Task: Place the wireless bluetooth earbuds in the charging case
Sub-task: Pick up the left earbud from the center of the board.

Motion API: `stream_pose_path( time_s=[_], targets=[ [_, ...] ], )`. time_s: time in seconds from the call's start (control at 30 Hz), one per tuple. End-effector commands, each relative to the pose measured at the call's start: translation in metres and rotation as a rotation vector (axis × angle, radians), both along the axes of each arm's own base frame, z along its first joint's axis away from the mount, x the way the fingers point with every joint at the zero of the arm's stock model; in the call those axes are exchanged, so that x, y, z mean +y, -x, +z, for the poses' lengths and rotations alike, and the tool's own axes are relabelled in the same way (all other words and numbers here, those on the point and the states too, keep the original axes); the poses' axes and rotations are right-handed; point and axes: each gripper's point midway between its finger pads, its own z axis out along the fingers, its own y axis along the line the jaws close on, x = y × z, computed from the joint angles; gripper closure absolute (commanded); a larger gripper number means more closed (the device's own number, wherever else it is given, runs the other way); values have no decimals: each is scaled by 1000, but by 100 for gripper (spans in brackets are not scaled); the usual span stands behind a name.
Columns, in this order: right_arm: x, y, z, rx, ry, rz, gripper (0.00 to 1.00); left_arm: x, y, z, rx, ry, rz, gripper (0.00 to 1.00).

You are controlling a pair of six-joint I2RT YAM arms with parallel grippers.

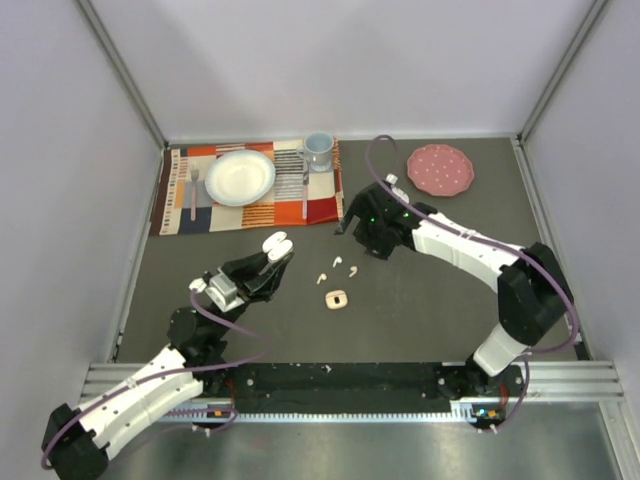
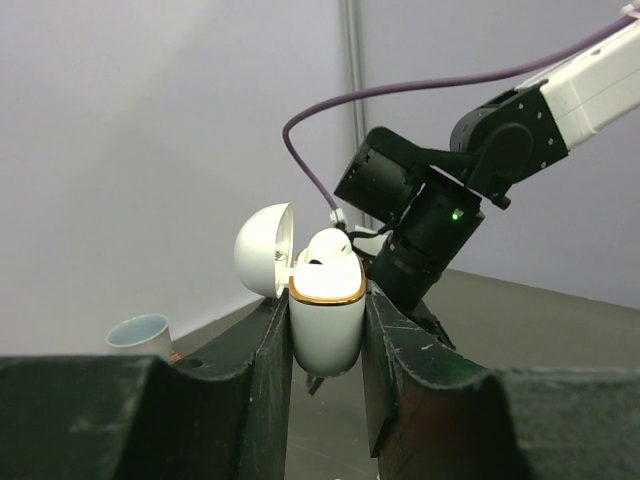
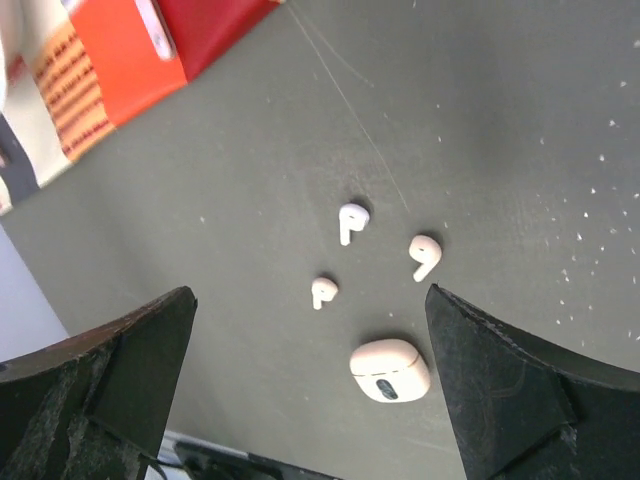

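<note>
Right pincer (image 3: 308, 300): jaws wide apart, nothing in them, hanging over the dark bench (image 3: 520, 120). Straight under it lie three loose wireless bluetooth earbuds (image 3: 352, 218), each apart from the others, all framed between my two fingers (image 3: 140, 380). The nearest one's stem runs crosswise to my closing line, so a squeeze should catch it. A closed pinkish case (image 3: 390, 370) sits just beside them on the bench. My right arm is plainly the nearer one for the pick. Left pincer (image 1: 270, 258): clamped on the white charging case (image 2: 326, 320), held upright off the bench, lid (image 2: 265, 250) swung open. One earbud (image 2: 328, 245) is seated there, and the case lies left of the loose three.
</note>
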Motion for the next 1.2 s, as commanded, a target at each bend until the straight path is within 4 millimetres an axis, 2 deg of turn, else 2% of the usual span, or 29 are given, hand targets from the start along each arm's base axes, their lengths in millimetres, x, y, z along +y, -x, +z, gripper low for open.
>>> stream_pose_path(
  time_s=[0.0,0.13,0.3,0.37,0.4,0.47,0.5,0.67,0.97,1.17],
  targets=[
    [-8,-19,44,-86,40,-174,1,12,-2,16,-42,41,58,100],
    [-8,-20,47,-73,41,-246,3,15,-7,17,-22,37,84,100],
    [-3,-15,25,38,93,-248,5,17,-10,12,7,57,92,100],
    [4,-15,25,65,81,-244,6,22,-14,6,31,70,120,100],
    [5,-14,15,93,104,-238,9,24,-14,5,35,77,128,100],
    [9,-15,13,120,105,-237,10,29,-16,3,39,86,155,100],
    [12,-12,4,149,123,-220,10,30,-18,1,45,79,165,100],
    [27,-16,-1,182,122,-202,11,39,-22,4,51,76,215,100],
    [38,-14,-24,252,134,-220,31,43,-26,-2,62,77,248,100],
    [41,0,-44,324,145,-216,33,41,-28,1,56,61,245,100]
  ],
)
